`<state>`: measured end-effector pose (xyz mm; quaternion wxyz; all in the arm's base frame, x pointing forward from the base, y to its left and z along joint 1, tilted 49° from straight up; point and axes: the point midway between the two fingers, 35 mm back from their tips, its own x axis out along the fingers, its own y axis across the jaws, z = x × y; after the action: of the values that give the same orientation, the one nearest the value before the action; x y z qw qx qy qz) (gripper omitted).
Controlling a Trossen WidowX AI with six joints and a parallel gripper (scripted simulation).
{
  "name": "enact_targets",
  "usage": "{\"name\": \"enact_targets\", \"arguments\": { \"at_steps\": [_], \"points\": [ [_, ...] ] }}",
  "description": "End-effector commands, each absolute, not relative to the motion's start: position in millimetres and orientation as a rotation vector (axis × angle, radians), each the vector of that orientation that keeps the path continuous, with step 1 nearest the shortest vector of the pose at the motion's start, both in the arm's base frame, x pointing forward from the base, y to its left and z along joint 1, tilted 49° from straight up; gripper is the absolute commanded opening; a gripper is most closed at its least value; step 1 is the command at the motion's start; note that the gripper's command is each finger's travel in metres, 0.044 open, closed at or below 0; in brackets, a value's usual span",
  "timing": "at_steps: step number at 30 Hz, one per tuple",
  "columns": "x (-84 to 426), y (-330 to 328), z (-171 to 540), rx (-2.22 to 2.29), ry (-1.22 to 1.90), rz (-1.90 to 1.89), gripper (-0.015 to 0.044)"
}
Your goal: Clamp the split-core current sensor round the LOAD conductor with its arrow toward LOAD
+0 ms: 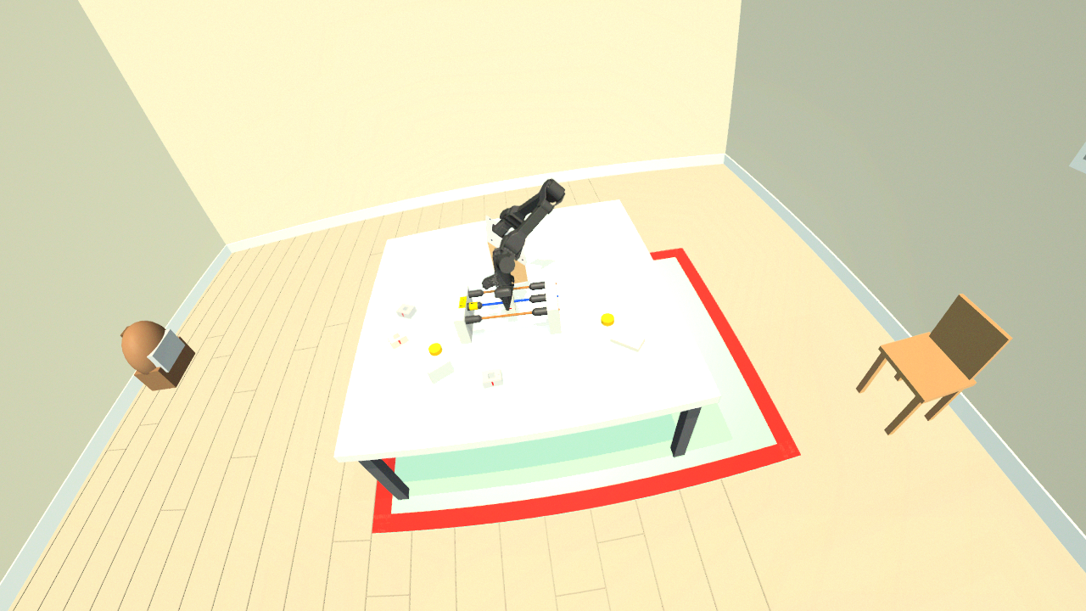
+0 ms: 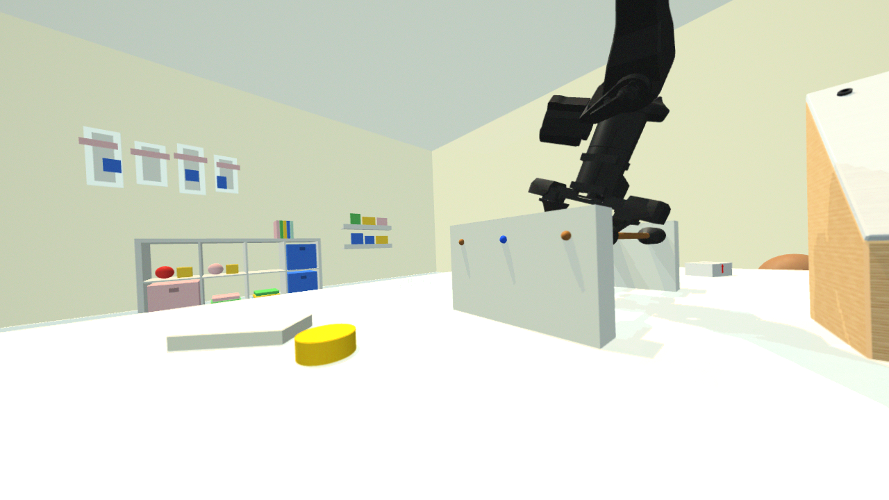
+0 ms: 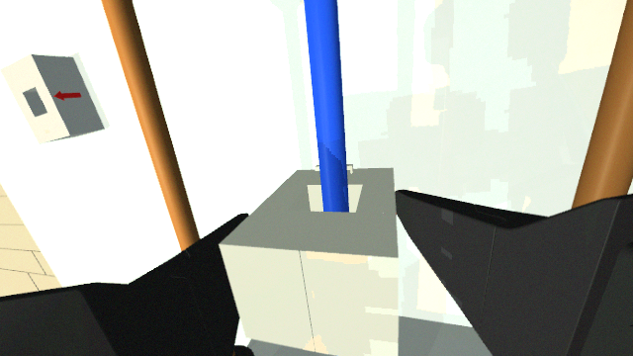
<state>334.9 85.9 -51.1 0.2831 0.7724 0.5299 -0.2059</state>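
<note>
The current sensor [image 3: 346, 297], a pale box with a grey end face, surrounds the blue conductor [image 3: 324, 74] [image 1: 522, 300], which passes through its window. Its two halves meet at a thin seam. My gripper [image 3: 323, 211] [image 1: 506, 302] is shut on the sensor, one black finger at each side. No arrow shows on its visible faces. Yellow markers [image 1: 472, 305] are at the left end of the blue conductor in the top view; their lettering is too small to read. The sensor is hidden behind a panel and the arm in the exterior view.
Copper conductors [image 3: 148, 104] [image 1: 508, 315] run on both sides of the blue one, between upright panels [image 1: 554, 319] [image 2: 521, 273]. Pale blocks with red marks [image 1: 492, 378] [image 3: 86, 109], yellow discs [image 1: 434, 349] [image 2: 325, 345], and flat slabs [image 1: 627, 343] [image 2: 223, 339] lie around. A wooden box [image 2: 839, 292] stands nearby.
</note>
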Motion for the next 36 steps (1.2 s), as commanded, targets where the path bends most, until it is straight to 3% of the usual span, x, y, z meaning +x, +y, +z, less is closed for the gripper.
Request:
{"name": "enact_targets", "arguments": {
  "at_steps": [1, 4, 36],
  "points": [
    [334.7, 85.9, -51.1, 2.067, 1.420, -0.552, 0.0184],
    [334.7, 85.9, -51.1, 2.067, 1.420, -0.552, 0.0263],
    [334.7, 85.9, -51.1, 2.067, 1.420, -0.552, 0.0263]
  ]
}}
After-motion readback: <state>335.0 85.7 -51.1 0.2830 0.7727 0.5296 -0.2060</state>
